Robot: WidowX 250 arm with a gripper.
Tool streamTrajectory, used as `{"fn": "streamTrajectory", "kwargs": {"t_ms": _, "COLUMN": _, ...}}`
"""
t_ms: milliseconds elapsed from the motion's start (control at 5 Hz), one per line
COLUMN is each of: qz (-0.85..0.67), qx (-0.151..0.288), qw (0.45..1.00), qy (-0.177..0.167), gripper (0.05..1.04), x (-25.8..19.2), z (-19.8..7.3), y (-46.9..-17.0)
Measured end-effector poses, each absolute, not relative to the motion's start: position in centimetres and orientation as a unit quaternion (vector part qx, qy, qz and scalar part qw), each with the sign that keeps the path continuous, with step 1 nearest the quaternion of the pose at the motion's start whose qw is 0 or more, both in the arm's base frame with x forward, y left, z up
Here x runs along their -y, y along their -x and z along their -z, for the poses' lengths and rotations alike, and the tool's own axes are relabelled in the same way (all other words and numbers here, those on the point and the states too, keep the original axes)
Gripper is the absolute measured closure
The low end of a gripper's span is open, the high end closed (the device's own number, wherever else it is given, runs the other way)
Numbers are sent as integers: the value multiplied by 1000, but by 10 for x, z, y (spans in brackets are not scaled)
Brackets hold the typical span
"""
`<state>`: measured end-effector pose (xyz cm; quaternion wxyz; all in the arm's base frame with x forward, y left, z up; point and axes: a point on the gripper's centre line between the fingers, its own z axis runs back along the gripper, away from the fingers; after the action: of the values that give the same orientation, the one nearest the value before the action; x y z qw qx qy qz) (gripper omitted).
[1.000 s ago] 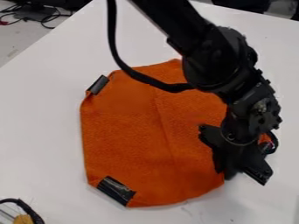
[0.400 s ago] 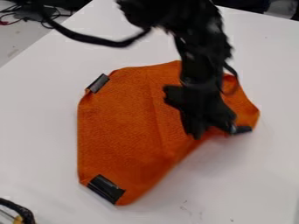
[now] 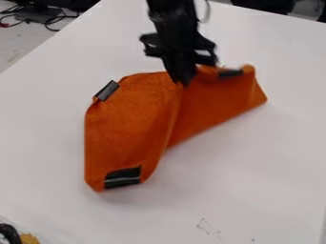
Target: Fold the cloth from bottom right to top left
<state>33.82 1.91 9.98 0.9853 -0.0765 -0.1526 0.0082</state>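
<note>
The black gripper (image 3: 185,78) hangs over the upper edge of the orange cloth (image 3: 130,128), its tips shut on the cloth's lifted corner. From there the cloth slopes down to the right in a raised flap, with a crease running down its middle. Strips of black tape mark the cloth at upper left, at the bottom, and on the flap just right of the gripper. The cloth's left part lies on the white table (image 3: 255,176). What lies beneath the flap is hidden.
At the bottom left corner sits a black and yellow object (image 3: 26,238). Dark cables (image 3: 47,18) lie beyond the table's edge at the upper left.
The gripper has moved up and left from the lower right, pulling the cloth's lower right part with it. The bottom taped corner has shifted upward and turned.
</note>
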Motion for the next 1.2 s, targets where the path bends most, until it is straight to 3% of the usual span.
{"fn": "streamTrajectory", "kwargs": {"t_ms": 400, "qz": -27, "qx": 144, "qw": 985, "qy": 92, "gripper": 1029, "x": -101, "z": -84, "y": -387}}
{"fn": "streamTrajectory", "kwargs": {"t_ms": 600, "qz": -10, "qx": 127, "qw": 986, "qy": 108, "gripper": 1013, "x": -129, "z": -64, "y": -405}}
{"fn": "streamTrajectory", "kwargs": {"t_ms": 800, "qz": -7, "qx": 111, "qw": 985, "qy": 133, "gripper": 871, "x": -144, "z": -32, "y": -415}}
{"fn": "streamTrajectory", "kwargs": {"t_ms": 1200, "qz": -9, "qx": 107, "qw": 985, "qy": 137, "gripper": 312, "x": -146, "z": -16, "y": -413}}
